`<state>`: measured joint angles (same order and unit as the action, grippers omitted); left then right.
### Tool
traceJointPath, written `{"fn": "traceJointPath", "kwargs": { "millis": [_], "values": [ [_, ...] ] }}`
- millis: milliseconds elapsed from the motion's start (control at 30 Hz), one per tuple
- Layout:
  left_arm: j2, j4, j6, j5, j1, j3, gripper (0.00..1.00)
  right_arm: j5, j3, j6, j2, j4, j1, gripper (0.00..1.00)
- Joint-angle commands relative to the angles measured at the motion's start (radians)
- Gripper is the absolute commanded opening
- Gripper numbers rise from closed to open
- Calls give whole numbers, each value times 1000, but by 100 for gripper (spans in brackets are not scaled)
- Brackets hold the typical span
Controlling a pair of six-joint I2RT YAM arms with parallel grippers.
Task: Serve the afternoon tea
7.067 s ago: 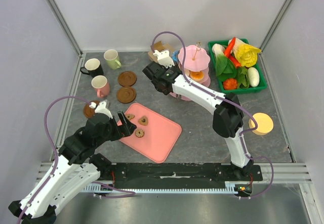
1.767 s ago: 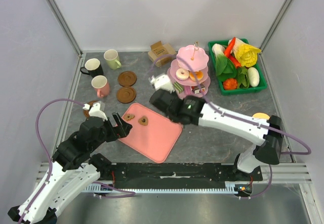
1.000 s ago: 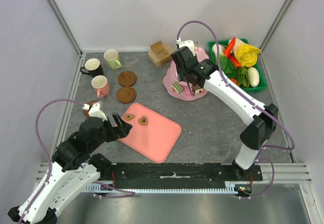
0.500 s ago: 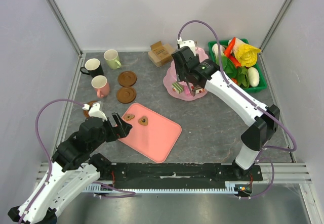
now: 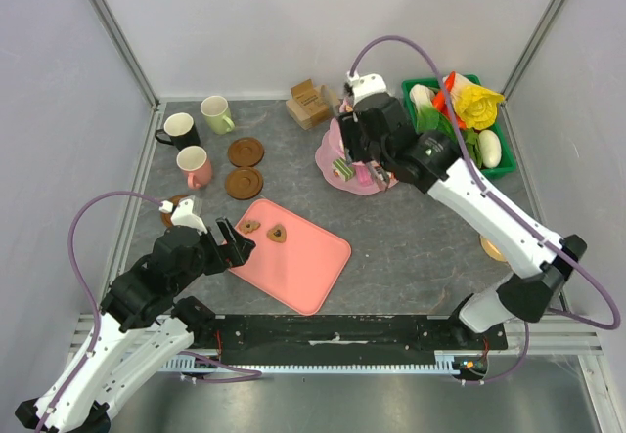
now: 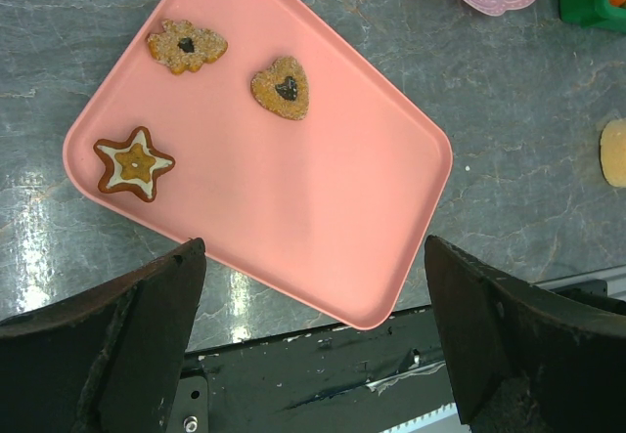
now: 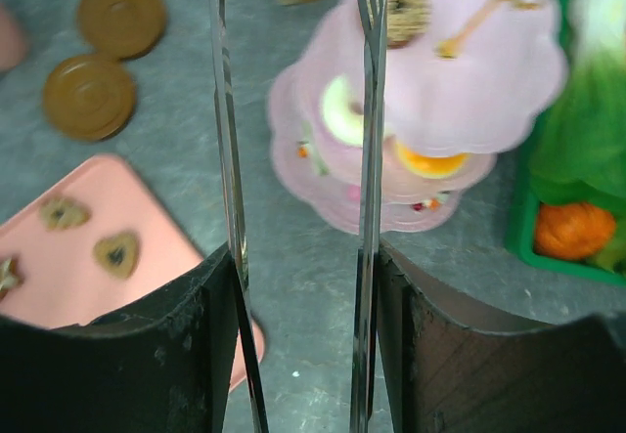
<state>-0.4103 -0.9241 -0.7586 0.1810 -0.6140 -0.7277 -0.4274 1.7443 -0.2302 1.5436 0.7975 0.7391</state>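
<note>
Your top external view looks steeply down from above and behind the arm bases [image 5: 479,316], taking in the whole desk [image 5: 411,247]. Your left wrist view faces down at a slant, close over the pink tray [image 6: 323,208] and its three cookies [image 6: 281,87]. Your right wrist view, blurred, looks down over the tiered stand [image 7: 460,91]. All three share the tray; overhead and right wrist also share two coasters [image 7: 93,96].

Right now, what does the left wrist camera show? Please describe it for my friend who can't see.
A pink tray lies on a grey table with three cookies on it: a star, a heart and a flower shape. The left end effector hangs open over the tray, holding nothing.
</note>
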Motion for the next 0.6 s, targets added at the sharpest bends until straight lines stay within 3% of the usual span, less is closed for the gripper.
{"fn": "traceJointPath", "kwargs": {
  "millis": [0,200,367,567],
  "values": [
    [-10,36,-8,11,-3,-29,98,165,-123,138,-82,-127,112,59],
    [-24,-16,-19,46,-1,-65,98,157,-357,196,-100,-214,246,57],
    [-2,-24,-18,74,-1,-79,98,303,-538,257,-111,-352,330,57],
    [-16,-18,-31,78,-1,-84,99,332,-574,388,-18,-402,427,57]
  ]
}}
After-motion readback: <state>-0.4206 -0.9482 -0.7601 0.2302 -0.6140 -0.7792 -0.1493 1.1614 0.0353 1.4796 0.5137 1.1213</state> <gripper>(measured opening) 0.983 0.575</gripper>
